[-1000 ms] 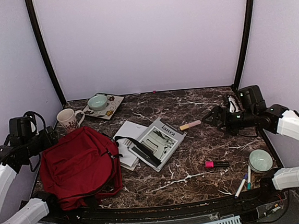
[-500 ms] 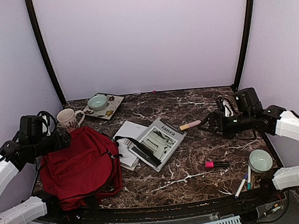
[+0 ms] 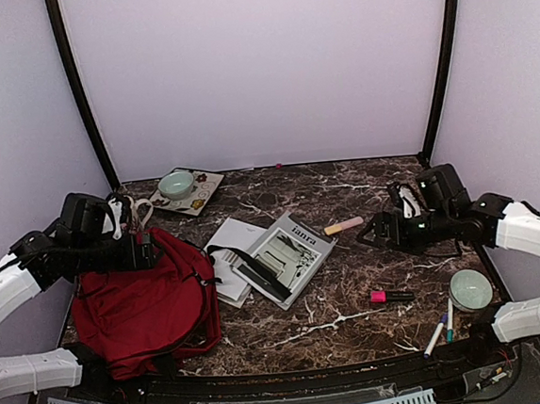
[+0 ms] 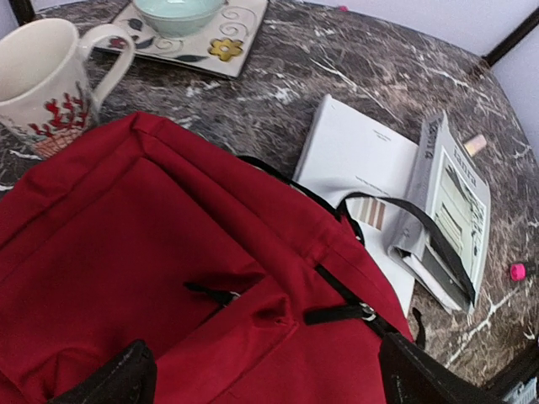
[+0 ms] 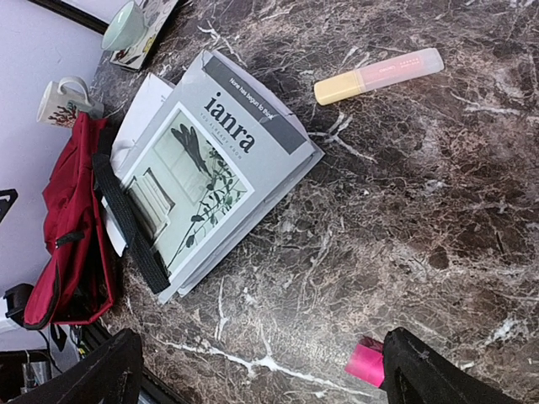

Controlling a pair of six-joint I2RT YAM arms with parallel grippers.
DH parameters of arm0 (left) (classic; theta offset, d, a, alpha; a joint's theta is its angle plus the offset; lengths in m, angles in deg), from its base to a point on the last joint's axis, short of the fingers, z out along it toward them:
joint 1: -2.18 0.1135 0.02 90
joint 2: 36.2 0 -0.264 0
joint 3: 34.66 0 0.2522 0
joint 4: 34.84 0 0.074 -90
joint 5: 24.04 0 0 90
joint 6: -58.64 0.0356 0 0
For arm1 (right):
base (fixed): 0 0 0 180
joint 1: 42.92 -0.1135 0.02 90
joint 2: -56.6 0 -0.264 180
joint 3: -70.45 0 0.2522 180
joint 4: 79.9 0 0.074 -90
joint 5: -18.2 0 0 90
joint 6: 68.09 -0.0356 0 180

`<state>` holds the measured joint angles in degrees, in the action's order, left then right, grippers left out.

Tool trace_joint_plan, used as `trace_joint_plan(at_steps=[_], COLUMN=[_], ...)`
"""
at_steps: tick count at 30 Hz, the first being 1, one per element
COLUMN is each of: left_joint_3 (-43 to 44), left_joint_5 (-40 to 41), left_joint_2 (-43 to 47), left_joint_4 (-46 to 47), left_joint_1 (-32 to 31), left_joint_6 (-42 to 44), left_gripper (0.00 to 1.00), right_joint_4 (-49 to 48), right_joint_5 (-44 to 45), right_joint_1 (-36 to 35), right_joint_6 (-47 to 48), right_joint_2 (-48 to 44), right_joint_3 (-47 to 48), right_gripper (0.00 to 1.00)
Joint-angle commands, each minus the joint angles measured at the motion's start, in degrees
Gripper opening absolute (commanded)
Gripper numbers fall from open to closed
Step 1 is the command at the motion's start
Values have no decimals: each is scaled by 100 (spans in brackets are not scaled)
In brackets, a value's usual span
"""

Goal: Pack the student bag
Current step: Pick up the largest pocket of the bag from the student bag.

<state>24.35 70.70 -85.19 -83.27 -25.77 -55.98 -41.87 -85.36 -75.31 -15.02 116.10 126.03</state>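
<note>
The student bag [image 3: 141,298] lies flat at the table's [image 3: 354,294] left; the left pincer [image 3: 139,244] hovers released over its top — probably seeking the zipper [image 4: 210,295] — while the right pincer [image 3: 377,231], also released, faces the magazine [image 3: 289,252].

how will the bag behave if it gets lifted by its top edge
The bag looks soft and creased and lies slumped flat, so it will probably sag and fold rather than hold its shape. It seems nearly empty, so it is likely light. Its strap lies across the book, so pulling may drag that book.
</note>
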Motion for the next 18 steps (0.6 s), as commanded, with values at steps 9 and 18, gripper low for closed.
trace_joint_plan(at_steps=[9,18], left_joint_3=[1373,1825], left_joint_5=[584,688], left_joint_2=[-1088,-2119], left_joint_4=[-1420,-1629], left_joint_1=[-1920,-2859], left_joint_6=[-514,-955], left_gripper=[94,92], right_joint_4=[-84,-205], right_joint_5=[377,444], right_joint_1=[-50,-56], right_joint_6=[-88,-139], right_joint_2=[-335,-437], right_joint_3=[-459,-655], right_gripper=[100,100])
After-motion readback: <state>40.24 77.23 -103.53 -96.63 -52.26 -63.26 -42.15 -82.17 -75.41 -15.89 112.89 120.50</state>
